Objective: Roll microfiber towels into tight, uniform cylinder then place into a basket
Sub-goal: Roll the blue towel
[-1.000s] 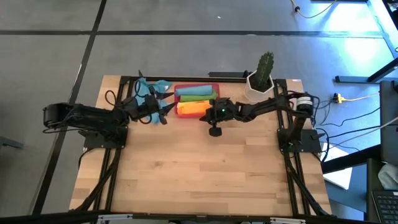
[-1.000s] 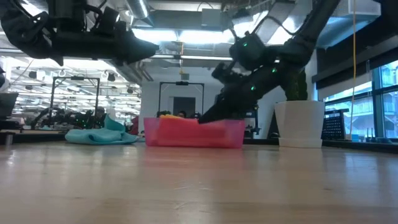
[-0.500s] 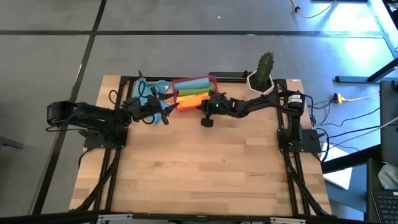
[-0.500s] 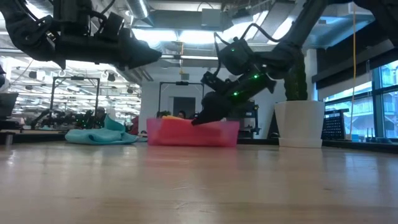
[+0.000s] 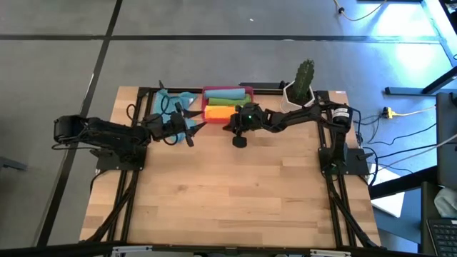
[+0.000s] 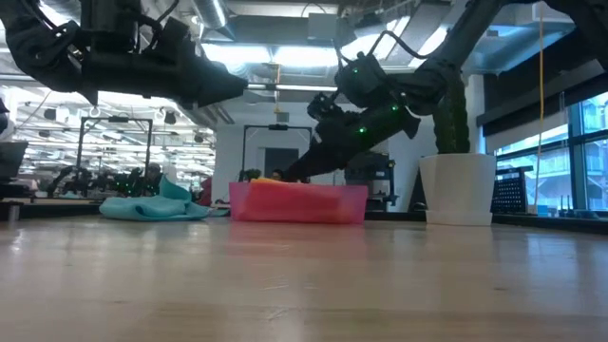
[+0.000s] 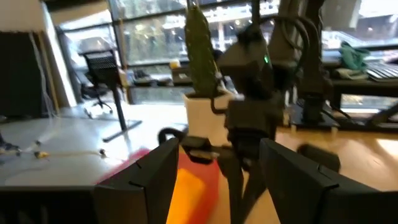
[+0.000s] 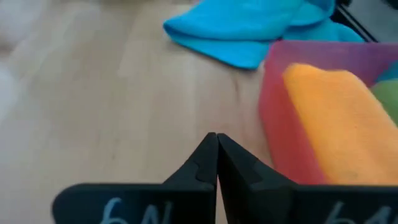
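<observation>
The red basket (image 5: 249, 91) sits at the far edge of the table (image 5: 228, 193), between a loose teal towel (image 5: 171, 101) lying flat on the wood and a white pot (image 5: 296, 100) holding a cactus (image 5: 305, 73); inside it three rolled towels lie side by side, teal (image 5: 221, 93) farthest back, green (image 5: 216, 103) in the middle and orange (image 5: 216, 113) nearest the front. The right gripper (image 8: 216, 149) hovers just beside the basket's front wall with its fingers pressed together and holding nothing. The left gripper (image 5: 191, 126) hangs above the table next to the loose teal towel, fingers spread apart and empty.
</observation>
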